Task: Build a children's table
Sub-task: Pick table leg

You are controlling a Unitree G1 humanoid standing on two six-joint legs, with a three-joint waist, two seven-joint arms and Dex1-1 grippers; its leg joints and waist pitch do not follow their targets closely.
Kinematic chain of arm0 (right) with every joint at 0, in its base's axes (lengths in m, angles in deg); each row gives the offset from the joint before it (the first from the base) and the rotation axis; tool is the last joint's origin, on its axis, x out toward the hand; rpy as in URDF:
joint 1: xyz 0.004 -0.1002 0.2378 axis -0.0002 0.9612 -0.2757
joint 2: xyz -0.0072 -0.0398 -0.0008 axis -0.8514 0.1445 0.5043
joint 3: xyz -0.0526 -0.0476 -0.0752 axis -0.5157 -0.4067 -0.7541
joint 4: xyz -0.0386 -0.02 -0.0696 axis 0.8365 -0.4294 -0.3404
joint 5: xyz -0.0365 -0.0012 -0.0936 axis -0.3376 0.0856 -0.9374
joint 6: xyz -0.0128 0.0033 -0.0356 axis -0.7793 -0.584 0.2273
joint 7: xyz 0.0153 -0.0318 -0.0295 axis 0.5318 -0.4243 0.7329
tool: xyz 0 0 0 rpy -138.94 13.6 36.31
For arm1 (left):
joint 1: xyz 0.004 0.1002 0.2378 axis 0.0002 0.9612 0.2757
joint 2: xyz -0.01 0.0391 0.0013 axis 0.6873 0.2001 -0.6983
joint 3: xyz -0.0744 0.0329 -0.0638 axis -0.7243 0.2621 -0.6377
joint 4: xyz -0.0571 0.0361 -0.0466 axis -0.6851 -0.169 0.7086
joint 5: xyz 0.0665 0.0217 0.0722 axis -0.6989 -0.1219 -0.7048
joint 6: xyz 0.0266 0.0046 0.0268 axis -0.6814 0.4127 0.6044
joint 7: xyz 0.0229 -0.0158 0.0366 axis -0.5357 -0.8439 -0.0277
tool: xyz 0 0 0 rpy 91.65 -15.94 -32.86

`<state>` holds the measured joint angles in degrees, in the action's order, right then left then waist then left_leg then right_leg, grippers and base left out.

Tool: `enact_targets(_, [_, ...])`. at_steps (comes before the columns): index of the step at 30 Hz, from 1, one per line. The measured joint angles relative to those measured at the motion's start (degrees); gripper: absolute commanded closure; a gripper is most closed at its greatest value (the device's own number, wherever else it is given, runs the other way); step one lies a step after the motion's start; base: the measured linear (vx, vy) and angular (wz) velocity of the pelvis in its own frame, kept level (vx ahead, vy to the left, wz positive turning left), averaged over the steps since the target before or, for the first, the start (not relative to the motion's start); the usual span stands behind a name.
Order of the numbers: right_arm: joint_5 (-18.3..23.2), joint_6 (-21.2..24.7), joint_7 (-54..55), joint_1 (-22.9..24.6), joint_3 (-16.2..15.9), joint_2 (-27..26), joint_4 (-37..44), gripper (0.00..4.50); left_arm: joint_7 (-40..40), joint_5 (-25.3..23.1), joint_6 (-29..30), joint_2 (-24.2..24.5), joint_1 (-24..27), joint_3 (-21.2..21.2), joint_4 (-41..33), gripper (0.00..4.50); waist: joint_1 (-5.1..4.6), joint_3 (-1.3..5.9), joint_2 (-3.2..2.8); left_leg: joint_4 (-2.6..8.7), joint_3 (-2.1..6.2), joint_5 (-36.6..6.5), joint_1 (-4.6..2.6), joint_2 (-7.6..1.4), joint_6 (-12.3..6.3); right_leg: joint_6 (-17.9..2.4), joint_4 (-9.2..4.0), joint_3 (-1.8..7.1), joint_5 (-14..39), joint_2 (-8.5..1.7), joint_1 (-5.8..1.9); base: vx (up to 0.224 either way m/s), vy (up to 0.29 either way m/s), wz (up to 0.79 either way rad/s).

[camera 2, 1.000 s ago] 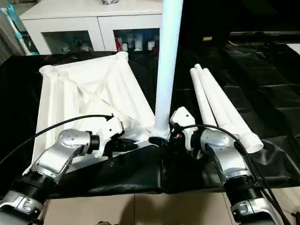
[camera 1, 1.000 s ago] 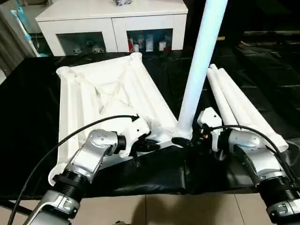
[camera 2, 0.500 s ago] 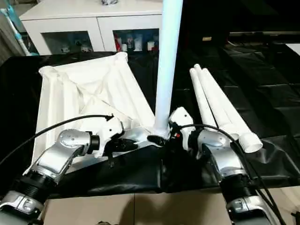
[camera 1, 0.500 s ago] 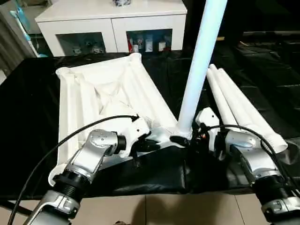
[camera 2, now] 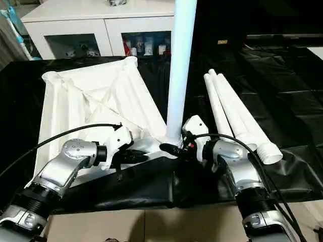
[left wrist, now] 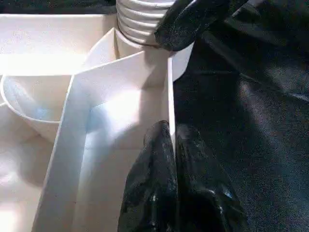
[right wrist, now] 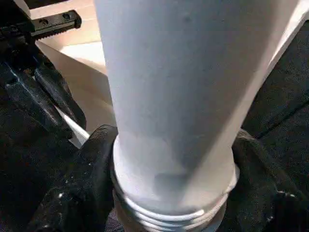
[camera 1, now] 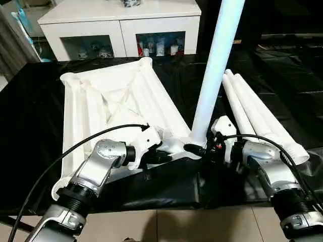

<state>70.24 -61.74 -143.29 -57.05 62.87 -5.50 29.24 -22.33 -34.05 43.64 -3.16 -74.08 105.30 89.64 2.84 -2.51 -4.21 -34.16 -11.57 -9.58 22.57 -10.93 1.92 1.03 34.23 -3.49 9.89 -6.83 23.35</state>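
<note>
The children's table top [camera 1: 111,96] lies upside down on the black cloth, ribs facing up. One white leg [camera 1: 214,70] stands upright in its near right corner socket. My right gripper [camera 1: 197,146] is at the base of that leg, with a black finger [right wrist: 91,183] pressed against each side just above the ribbed end. My left gripper [left wrist: 170,133] is shut on the thin rim of the table top [left wrist: 125,82] right beside that socket. Three loose legs [camera 1: 257,116] lie side by side on the cloth to the right.
A white cabinet with glass doors [camera 1: 121,25] stands behind the table. The black cloth [camera 1: 30,111] covers the whole work surface. Its near edge runs just below my forearms, with tiled floor [camera 1: 176,227] beyond. A black cable [camera 1: 60,156] loops over my left arm.
My right gripper's fingers have closed in around the base of the upright leg. The left gripper has kept its pinch on the rim. The leg stays upright.
</note>
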Motion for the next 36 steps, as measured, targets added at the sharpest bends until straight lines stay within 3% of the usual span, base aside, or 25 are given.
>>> enact_targets(4, [0.0,-0.2,3.0,0.0,1.2,-2.3,-1.3,1.76,1.0,0.0,0.7,-0.7,-0.3,-0.6,0.8,4.5,-0.52,0.0,0.0,-0.11,0.02,0.0,-0.02,-0.01,0.03,0.0,0.15,0.01,0.0,0.0,0.0,0.0,0.0,0.0])
enact_targets(9, [-0.8,1.0,15.9,-0.9,3.6,-8.2,-3.7,1.76,7.0,-0.3,2.9,-4.1,-3.1,-1.3,5.1,4.5,-1.21,0.02,-0.03,-0.17,0.03,-0.1,-0.37,0.01,0.22,-0.1,0.22,0.06,-0.1,0.0,-0.21,0.0,0.0,0.0])
enact_targets(20, [-7.2,3.2,47.8,-10.8,8.3,-18.5,-16.0,1.76,24.7,-1.2,6.9,-16.7,-13.0,-5.4,20.4,4.5,-1.24,0.39,-0.32,-0.07,0.07,-0.1,-0.53,0.56,0.24,0.0,-0.13,0.8,0.0,-0.01,-0.45,0.0,0.0,0.0])
enact_targets(29, [-7.0,0.6,50.2,-12.4,10.8,-20.6,-19.9,1.76,25.7,-2.3,5.6,-17.0,-13.2,-5.1,21.6,4.5,-1.99,0.62,0.05,-0.06,0.09,-0.1,-0.48,0.9,0.18,0.2,-0.46,1.08,0.1,-0.14,-0.49,0.0,0.0,0.0])
enact_targets(31, [-6.7,0.4,50.2,-12.4,11.3,-20.8,-20.0,1.06,25.6,-2.3,5.4,-16.8,-13.2,-4.9,21.5,4.5,-2.17,0.62,0.05,-0.03,0.1,-0.1,-0.47,0.91,0.18,0.2,-0.46,1.07,0.1,-0.14,-0.49,0.0,0.0,0.0])
enact_targets(36, [-6.1,0.2,46.1,-12.0,10.6,-22.1,-19.7,0.72,25.4,-3.0,4.8,-14.3,-11.5,-4.9,19.3,4.5,-3.69,0.59,0.13,0.13,0.43,-0.1,-0.5,0.9,0.19,0.2,-0.58,0.8,0.1,-0.11,-0.38,0.0,0.0,0.0])
